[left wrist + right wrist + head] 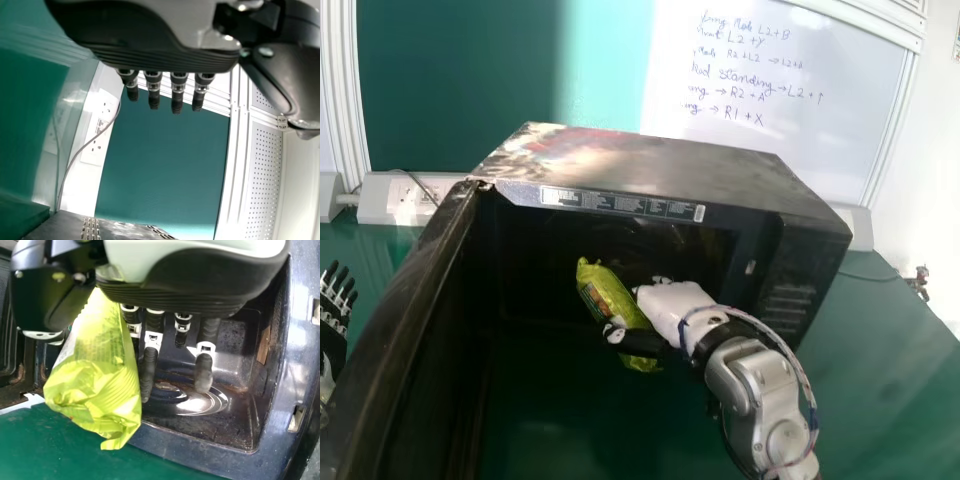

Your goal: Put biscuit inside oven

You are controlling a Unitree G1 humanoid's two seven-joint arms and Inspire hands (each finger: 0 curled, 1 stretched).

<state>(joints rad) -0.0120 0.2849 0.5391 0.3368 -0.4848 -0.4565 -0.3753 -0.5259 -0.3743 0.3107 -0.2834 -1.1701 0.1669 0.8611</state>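
Observation:
In the head view my right hand [672, 308] is at the mouth of the black oven [670, 165], whose door [415, 290] stands open on the left. The yellow-green biscuit packet [607, 297] lies tilted between its thumb and fingers. In the right wrist view the packet [97, 375] is held beside the fingers of my right hand [150, 357], in front of the oven cavity [235, 425]. My left hand [334, 310] rests at the far left edge, outside the door; in the left wrist view my left hand [177, 92] has straight fingers.
The oven stands on a green table [880, 370]. Behind it are a green board [460, 80], a whiteboard [820, 140] and a socket strip [412, 198] with a cable. The open door's edge lies between my left hand and the packet.

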